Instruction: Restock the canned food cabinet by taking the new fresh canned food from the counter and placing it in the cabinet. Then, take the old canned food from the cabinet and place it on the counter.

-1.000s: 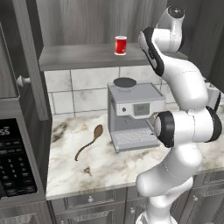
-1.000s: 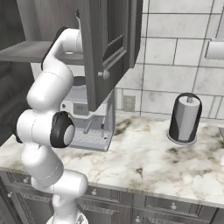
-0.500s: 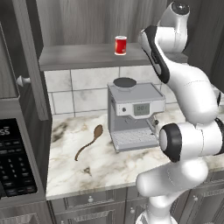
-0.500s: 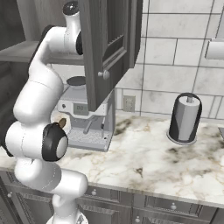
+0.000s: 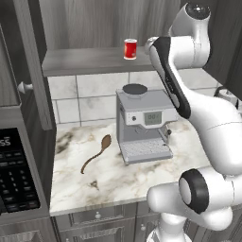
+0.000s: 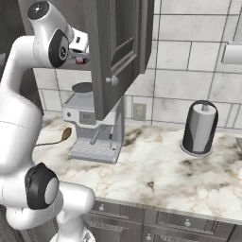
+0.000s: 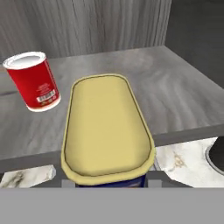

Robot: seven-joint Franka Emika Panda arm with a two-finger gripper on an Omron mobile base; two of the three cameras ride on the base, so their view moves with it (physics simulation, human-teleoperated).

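Cabinet open, grey shelf bare at right. Counter below, coffee machine on it. My fingers clamped on the blue can, yellow top up, at shelf edge. Red can upright on shelf, just beside.

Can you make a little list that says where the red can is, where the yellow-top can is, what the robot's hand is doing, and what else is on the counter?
red can: standing upright on the cabinet shelf
yellow-top can: held in the gripper, by the shelf edge
gripper: shut on the yellow-top can
counter: coffee machine, brown spoon, paper towel roll
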